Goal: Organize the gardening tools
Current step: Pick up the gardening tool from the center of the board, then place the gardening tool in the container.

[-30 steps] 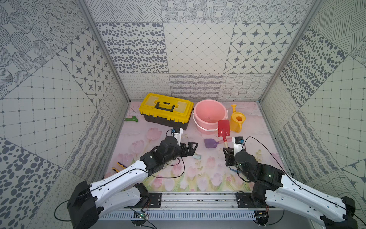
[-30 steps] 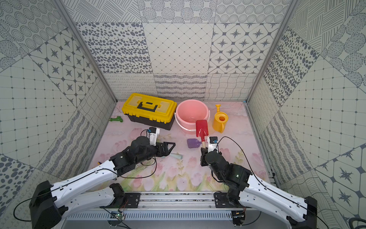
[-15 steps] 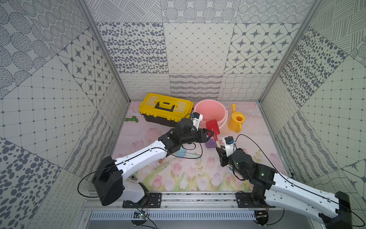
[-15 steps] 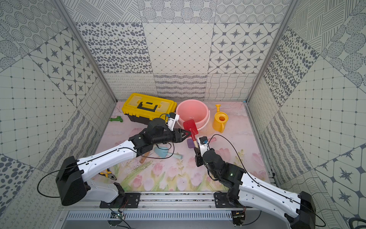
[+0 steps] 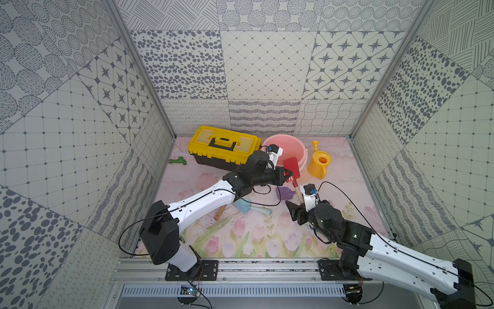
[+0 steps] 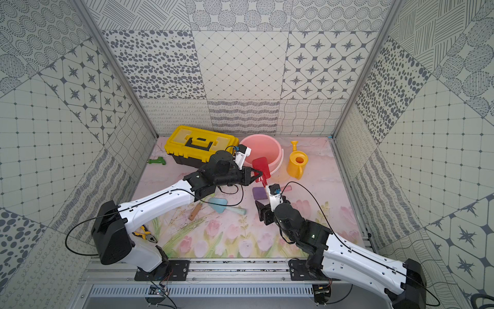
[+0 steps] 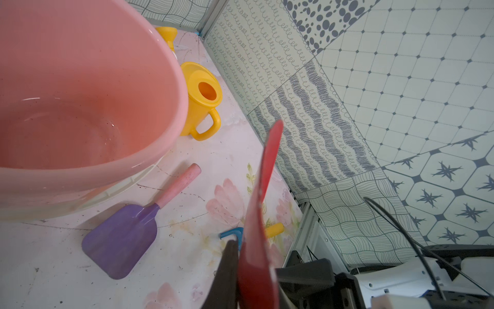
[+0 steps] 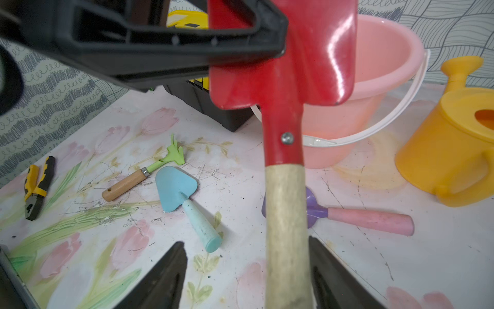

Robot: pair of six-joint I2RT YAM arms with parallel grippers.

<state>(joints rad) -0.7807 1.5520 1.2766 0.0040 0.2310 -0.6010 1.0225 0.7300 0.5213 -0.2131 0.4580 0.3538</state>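
Right wrist | left end effector clamps red spade | right end effector apart

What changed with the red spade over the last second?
The left end effector reached forward and closed on the blade of the red spade; the right end effector opened, letting go of its wooden handle. The pink bucket, yellow watering can, toolbox, purple scoop and light-blue trowel stayed put.

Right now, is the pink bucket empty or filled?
Empty: the bucket shows a bare bottom in the left wrist view.
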